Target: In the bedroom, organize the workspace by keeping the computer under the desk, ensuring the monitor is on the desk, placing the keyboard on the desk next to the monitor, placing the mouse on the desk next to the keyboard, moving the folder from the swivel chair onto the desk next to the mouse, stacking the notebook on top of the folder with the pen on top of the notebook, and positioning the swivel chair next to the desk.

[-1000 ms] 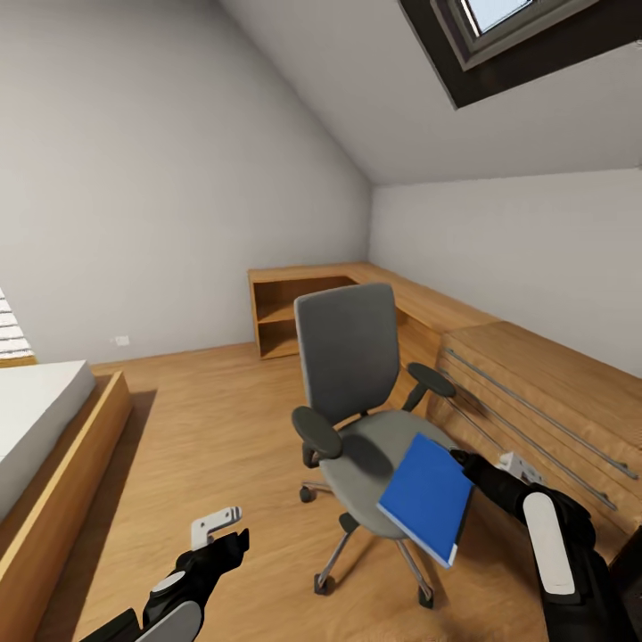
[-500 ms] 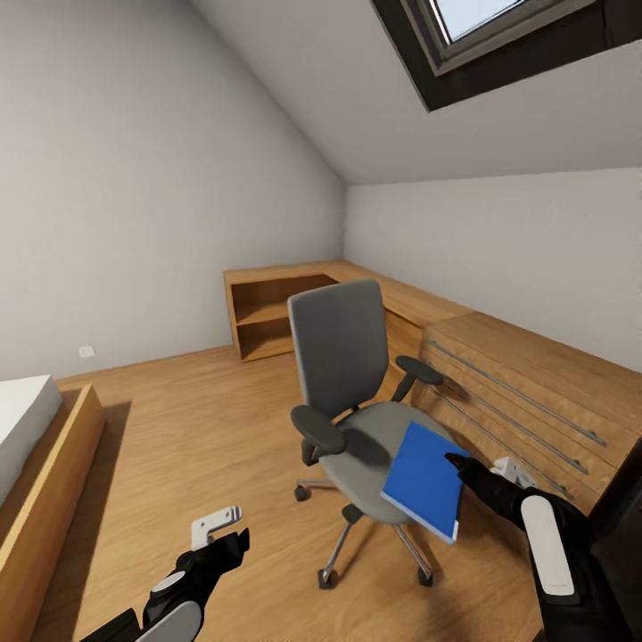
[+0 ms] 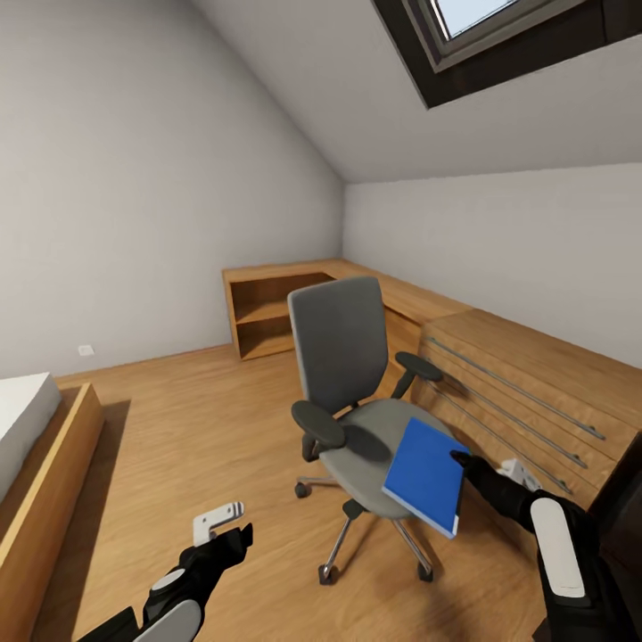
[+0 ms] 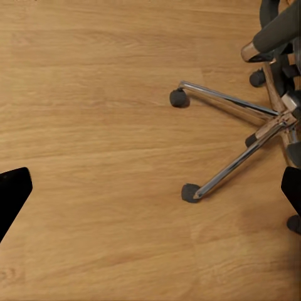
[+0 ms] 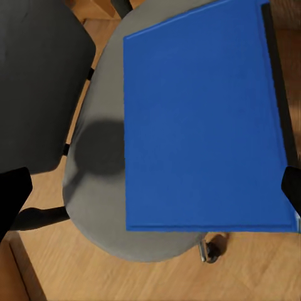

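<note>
Head view looks down into an attic bedroom, where the swivel chair [image 3: 357, 392] stands on the oak floor [image 3: 178, 428] just beside a long oak dresser [image 3: 526, 392] with bar handles. The right hand [image 3: 459, 459] is open above the blue folder [image 3: 425, 475]; the folder rests on the grey seat, jutting past its edge as far as I can tell. Seen from the right wrist, the folder [image 5: 204, 119] lies broad and flat on the seat [image 5: 100, 188], beside the armrest's round shadow on the cushion, with the chair's dark back to one side. The left hand [image 3: 218, 528] hovers low over bare floor, apart from the chair, its black fingers spread and holding nothing. From the left wrist, the chair's chrome star base [image 4: 244, 138] and dark casters rest on the planks. A bed [image 3: 27, 446] with a wooden frame sits at the left, an oak corner shelf [image 3: 267, 312] stands by the far wall, and a skylight [image 3: 499, 36] opens in the sloped ceiling.
</note>
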Robot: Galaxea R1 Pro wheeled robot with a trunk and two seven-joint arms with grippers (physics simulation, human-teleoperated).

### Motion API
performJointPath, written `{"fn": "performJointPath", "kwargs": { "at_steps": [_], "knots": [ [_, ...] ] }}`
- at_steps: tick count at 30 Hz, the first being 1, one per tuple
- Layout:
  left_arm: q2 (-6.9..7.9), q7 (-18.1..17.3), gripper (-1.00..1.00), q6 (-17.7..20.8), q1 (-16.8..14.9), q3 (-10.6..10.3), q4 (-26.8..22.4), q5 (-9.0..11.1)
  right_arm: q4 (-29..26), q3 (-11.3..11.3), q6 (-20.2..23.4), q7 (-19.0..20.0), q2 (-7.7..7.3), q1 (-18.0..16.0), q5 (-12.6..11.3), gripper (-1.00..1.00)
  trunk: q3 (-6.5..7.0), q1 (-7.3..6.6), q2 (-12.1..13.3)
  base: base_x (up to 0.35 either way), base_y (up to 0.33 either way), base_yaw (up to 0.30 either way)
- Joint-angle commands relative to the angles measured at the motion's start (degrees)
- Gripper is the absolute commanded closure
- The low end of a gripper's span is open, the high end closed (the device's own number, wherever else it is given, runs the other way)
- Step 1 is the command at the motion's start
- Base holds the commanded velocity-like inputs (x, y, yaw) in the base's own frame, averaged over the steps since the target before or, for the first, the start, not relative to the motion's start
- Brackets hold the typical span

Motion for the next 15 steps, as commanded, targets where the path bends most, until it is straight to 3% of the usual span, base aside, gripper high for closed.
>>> {"fn": "performJointPath", "kwargs": {
  "at_steps": [1, 11, 15],
  "knots": [
    [0.06, 0.4, -1.0, 0.3, -0.1, -0.1, -0.2, 0.1, 0.0, -0.2, 0.2, -0.5, 0.04, -0.1, -0.6, -1.0, -0.25, 0.22, -0.4, 0.0, 0.0, 0.0],
    [0.19, 0.4, -1.0, 0.0, -0.1, -0.1, -0.5, 0.1, 5.0, -0.3, -0.5, -0.2, 0.12, -0.1, -0.7, -1.0, -2.04, 2.42, -4.5, -0.001, 0.0, 0.0],
    [0.21, 0.2, -1.0, -1.7, -0.1, -0.1, -0.5, 0.1, 5.2, -0.3, -0.5, -0.2, 0.14, -0.1, -0.7, -1.0, -2.76, 3.3, -6.1, -0.161, 0.0, 0.0]
  ]
}}
